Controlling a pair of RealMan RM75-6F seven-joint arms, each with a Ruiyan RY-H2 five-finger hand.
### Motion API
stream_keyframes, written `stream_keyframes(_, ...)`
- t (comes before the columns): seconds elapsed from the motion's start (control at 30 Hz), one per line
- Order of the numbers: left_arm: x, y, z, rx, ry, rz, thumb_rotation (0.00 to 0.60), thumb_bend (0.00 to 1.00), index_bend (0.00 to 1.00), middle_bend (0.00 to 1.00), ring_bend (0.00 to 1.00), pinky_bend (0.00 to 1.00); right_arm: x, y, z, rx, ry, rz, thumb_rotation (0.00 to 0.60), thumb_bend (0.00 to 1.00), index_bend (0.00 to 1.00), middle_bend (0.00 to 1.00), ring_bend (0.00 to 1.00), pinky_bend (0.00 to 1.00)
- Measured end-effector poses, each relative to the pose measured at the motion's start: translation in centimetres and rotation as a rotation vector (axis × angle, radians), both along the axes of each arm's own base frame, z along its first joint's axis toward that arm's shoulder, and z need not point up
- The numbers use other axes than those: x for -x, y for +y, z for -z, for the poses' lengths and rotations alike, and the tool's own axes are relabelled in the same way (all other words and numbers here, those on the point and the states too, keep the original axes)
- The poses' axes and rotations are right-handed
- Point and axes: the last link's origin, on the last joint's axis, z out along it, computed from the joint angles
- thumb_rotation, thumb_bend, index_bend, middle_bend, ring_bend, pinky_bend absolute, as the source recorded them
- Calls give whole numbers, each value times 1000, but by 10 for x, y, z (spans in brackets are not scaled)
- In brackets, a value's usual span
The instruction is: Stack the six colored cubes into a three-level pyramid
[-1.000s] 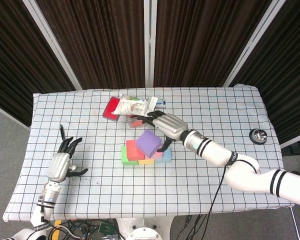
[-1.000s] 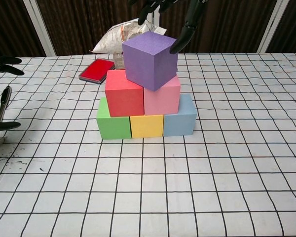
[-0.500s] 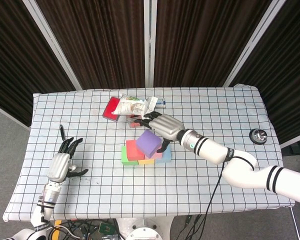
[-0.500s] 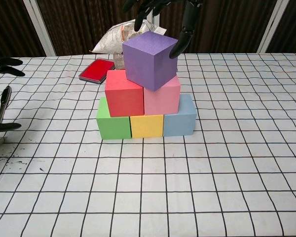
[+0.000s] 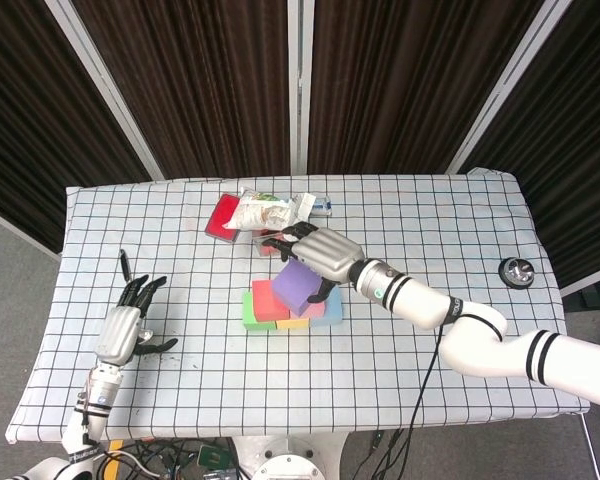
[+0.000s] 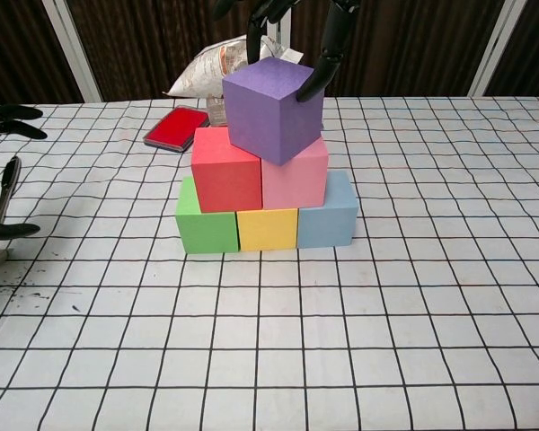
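Green [image 6: 206, 224], yellow [image 6: 267, 229] and blue [image 6: 328, 215] cubes form the bottom row. A red cube [image 6: 225, 171] and a pink cube [image 6: 296, 175] sit on them. The purple cube [image 6: 272, 108] [image 5: 298, 282] rests on top, turned askew to the row below. My right hand [image 5: 320, 255] [image 6: 287, 18] hovers over it with fingers spread; one fingertip touches the cube's upper right corner. My left hand [image 5: 120, 325] [image 6: 9, 184] hovers open over the table's near left, far from the stack.
A red flat case [image 5: 223, 215] [image 6: 175, 127] and a white snack bag [image 5: 265, 212] [image 6: 220, 63] lie just behind the stack. A small metal object [image 5: 517, 271] sits near the right table edge.
My right hand has shifted left, further over the purple cube. The cube and the rest of the stack have hardly moved. The left hand is still.
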Motion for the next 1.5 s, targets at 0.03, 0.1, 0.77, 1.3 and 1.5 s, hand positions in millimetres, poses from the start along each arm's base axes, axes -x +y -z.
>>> stream_keyframes(0.03,0,0,0,0,0,0,600,0,92,130,0,8,0,0,0,2,-2,0,600,78,0,310,0,0)
stream_keyframes(0.1,0,0,0,1,1,0,600,0,92,130,0,8,-1,0,1,7,-8,-1,600,86,0,327,0,0)
stream_keyframes(0.77,0,1,1,6,-7,-1,600,0,92,130,0,8,-6,5,-9,83,-150,31,600,120,0,497,63,0)
stream_keyframes(1.3,1,2,2,12,-6,1,600,0,92,130,0,8,-6,46,-7,254,-146,161,600,127,0,535,89,0)
stream_keyframes(1.5,2,1,2,14,-9,0,600,0,92,130,0,8,-10,58,2,304,-123,221,600,138,0,539,95,0)
